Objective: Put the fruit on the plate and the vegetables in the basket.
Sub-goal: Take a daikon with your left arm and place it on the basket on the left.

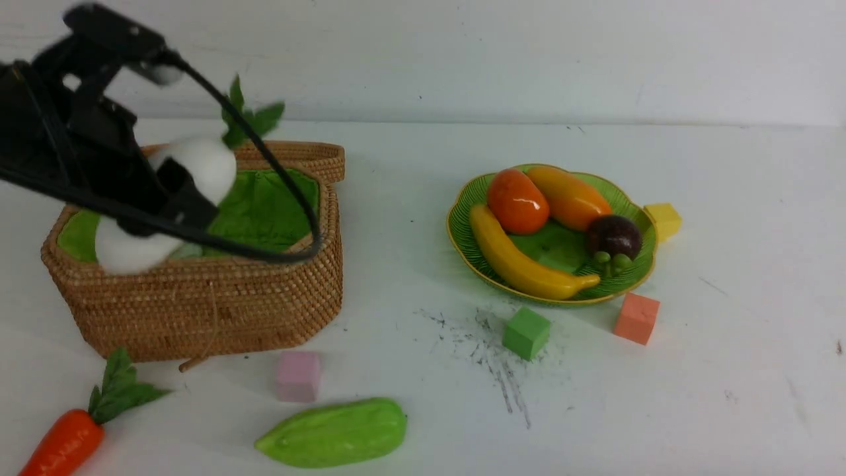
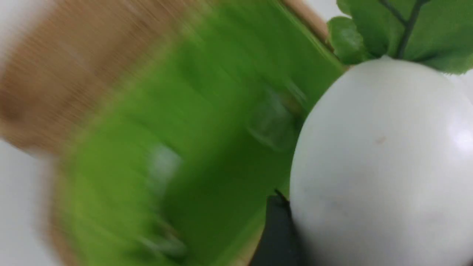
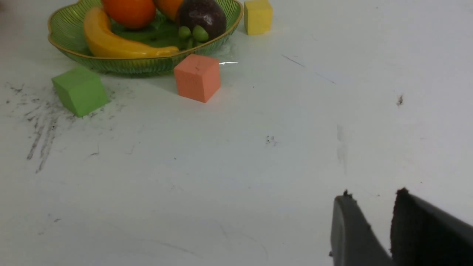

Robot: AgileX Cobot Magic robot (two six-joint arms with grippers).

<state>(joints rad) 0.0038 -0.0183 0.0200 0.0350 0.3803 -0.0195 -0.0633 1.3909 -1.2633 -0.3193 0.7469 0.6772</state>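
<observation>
Left hand [image 1: 173,201]: clamped across the radish [image 1: 205,165], which hangs tilted over the basket [image 1: 198,297].
Right hand [image 3: 374,199]: narrow, holding nothing, low over the desk [image 3: 221,166].
My release: I'd lower the radish inside the green lining, then open slowly.
Waiting: carrot [image 1: 63,443] and gourd [image 1: 334,433], on the desk before the basket.

The basket [image 1: 198,304] fills the table's left side, its opening blocked by the left gripper [image 1: 173,198] clamped on the radish [image 1: 208,165]. Along the front edge, the carrot [image 1: 63,443], pink cube [image 1: 298,375] and gourd [image 1: 334,433] crowd the left half. The plate [image 1: 462,244] sits right of centre, hemmed by the green cube [image 1: 526,332], orange cube [image 1: 636,318] and yellow cube [image 1: 663,220]. A bare lane runs between basket and plate. The right edge, the front-right corner and the far edge are open.
</observation>
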